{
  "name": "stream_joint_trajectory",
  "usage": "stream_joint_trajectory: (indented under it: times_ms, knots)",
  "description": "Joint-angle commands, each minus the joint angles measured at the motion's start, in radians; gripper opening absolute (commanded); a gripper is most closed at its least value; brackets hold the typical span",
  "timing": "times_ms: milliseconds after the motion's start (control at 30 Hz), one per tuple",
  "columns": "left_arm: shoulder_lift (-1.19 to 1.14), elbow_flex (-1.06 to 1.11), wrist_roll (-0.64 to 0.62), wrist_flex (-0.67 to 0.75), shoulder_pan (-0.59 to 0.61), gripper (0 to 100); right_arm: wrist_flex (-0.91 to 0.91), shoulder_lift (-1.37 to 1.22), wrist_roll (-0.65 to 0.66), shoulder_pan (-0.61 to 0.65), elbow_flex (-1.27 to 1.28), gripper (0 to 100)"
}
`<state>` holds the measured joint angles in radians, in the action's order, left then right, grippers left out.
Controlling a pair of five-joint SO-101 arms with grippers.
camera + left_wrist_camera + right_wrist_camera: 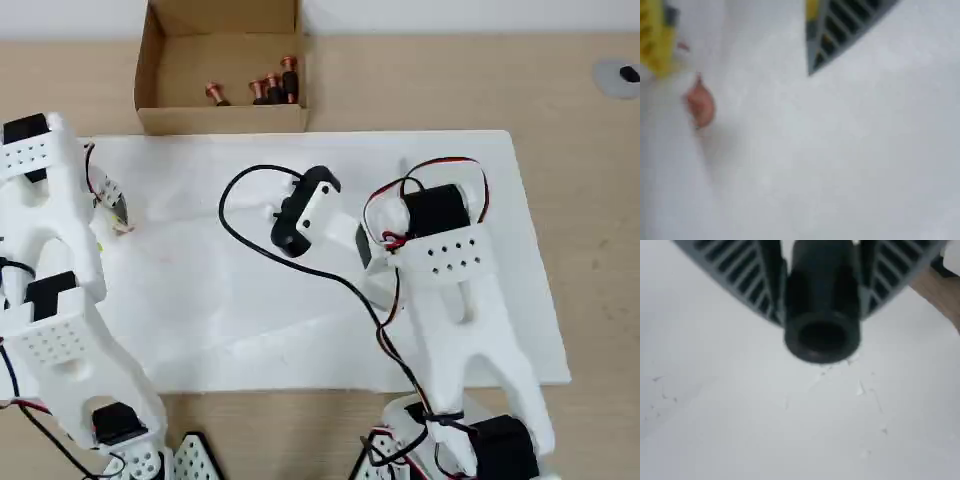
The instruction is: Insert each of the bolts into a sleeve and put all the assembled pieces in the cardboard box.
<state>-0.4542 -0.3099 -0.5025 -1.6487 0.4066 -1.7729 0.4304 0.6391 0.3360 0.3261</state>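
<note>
Item nearest the lens: a black, tubular plastic sleeve, clamped between the ribbed grey jaws of the right gripper, open bore facing the wrist camera and held just above the sheet. The right gripper is therefore closed on the sleeve.

Small copper-coloured bolt: lying on the sheet just beside the left gripper, at the sheet's left edge and well apart from the sleeve. Whether the left gripper is open or closed cannot be told.

Assessment: the step in hand appears to be mating this bolt with the held sleeve. To do it well, the bolt should be gripped near its head, leaving the shank free. The sleeve's bore should be turned toward it and the two axes lined up before any push. A skewed entry would likely jam or knock the bolt loose.

Brown open cardboard box: beyond the sheet's far edge, holding several copper-coloured assembled pieces against its right wall.

Surface: white foam sheet, scuffed, laid on a pale wooden tabletop. A black cable loops across the sheet.
</note>
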Motion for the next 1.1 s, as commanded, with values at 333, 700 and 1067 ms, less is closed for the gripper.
stream_joint_trajectory:
  times_ms: [333, 700, 1067]
  knots:
    - [0.183, 0.04, 0.032, -0.031, -0.021, 17, 0.008, 0.041, 0.011, 0.013, -0.002, 1.0]
    - [0.174, 0.132, 0.034, 0.097, -0.026, 17, 0.008, 0.041, 0.012, 0.013, -0.002, 1.0]
    - [0.174, 0.152, 0.003, 0.081, -0.021, 17, 0.008, 0.041, 0.012, 0.013, -0.002, 1.0]
